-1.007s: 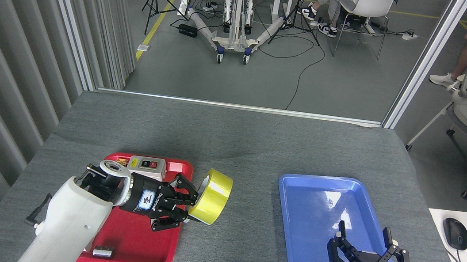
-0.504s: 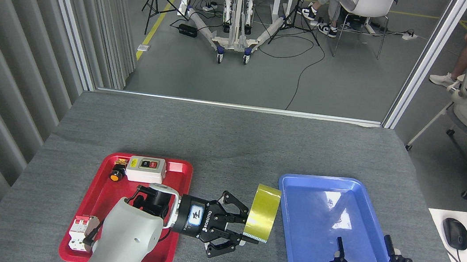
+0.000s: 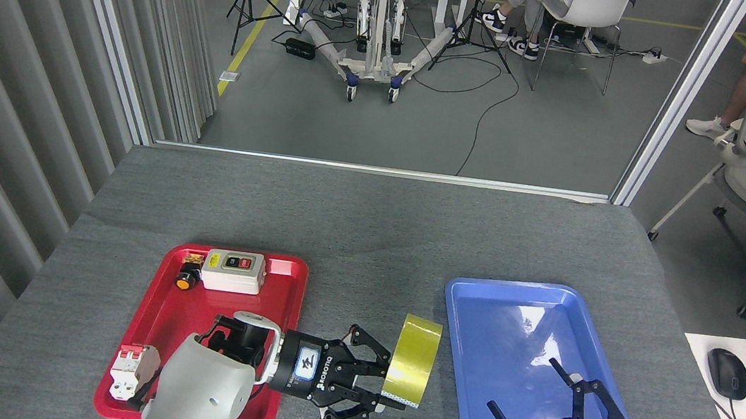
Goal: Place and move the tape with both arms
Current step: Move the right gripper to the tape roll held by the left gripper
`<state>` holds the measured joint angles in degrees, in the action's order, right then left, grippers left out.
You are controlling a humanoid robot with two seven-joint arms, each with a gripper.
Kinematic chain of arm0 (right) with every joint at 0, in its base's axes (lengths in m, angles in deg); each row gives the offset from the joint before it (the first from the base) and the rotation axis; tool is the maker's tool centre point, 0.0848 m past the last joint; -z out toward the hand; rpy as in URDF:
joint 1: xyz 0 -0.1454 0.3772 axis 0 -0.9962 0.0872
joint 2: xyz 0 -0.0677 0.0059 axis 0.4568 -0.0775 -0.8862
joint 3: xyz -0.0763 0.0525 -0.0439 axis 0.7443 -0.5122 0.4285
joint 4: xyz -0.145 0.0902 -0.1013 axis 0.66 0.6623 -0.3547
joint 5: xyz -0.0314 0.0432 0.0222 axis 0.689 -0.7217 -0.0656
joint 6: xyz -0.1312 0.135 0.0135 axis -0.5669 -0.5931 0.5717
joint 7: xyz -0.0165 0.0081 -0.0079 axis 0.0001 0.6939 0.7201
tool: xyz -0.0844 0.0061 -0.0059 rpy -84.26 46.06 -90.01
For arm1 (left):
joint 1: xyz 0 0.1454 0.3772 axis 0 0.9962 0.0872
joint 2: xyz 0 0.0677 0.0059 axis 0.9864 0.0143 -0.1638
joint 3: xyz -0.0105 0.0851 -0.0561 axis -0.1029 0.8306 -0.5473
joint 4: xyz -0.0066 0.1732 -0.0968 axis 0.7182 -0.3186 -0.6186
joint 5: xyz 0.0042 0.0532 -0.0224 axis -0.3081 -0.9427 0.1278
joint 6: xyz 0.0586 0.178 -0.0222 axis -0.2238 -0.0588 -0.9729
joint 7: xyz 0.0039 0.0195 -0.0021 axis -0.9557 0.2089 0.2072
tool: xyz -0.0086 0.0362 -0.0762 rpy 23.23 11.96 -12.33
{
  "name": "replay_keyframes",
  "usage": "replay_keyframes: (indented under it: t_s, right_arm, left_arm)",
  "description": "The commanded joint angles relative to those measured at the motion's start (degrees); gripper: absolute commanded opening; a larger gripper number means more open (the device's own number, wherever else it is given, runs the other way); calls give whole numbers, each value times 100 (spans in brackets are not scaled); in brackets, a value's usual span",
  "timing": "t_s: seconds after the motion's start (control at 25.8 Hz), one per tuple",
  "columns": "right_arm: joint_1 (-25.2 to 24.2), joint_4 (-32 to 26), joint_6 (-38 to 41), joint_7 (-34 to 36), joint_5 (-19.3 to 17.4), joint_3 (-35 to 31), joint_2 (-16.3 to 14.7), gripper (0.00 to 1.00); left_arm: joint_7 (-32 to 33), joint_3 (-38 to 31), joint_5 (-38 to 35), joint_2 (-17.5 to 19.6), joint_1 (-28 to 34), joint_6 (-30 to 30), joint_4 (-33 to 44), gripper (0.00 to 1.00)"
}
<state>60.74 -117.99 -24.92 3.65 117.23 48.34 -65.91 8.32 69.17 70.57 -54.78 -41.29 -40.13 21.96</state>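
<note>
Low in the frame's centre, the left black claw gripper (image 3: 375, 380) pinches the wide roll of translucent yellow packing tape (image 3: 413, 361), holding it on edge above the grey felt-covered table (image 3: 370, 230), between the shallow red plastic tray (image 3: 149, 324) and the shallow blue plastic tray (image 3: 516, 320); at the lower right, the right black claw gripper (image 3: 550, 416) hangs over the blue tray's near end, fingers spread wide and empty.

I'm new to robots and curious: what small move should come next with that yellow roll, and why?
Probably hold it out for the right gripper to take: the left gripper holds the tape on edge over bare table, between the red tray and blue tray, while the open right gripper swings towards the tape.
</note>
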Motion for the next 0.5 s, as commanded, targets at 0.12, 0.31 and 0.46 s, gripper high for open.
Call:
replay_keyframes:
  t_s: [0.12, 0.31, 0.46]
  right_arm:
    - [1254, 793, -40, 8, -827, 1424, -315, 97]
    - [1658, 1066, 22, 17, -871, 1776, -95, 97]
    - [1772, 1242, 206, 26, -897, 1776, 116, 97]
  left_arm:
    - [-5, 72, 5, 108, 45, 31, 21, 0]
    - [-5, 133, 49, 178, 36, 75, 47, 0]
    - [12, 151, 145, 275, 19, 58, 56, 0]
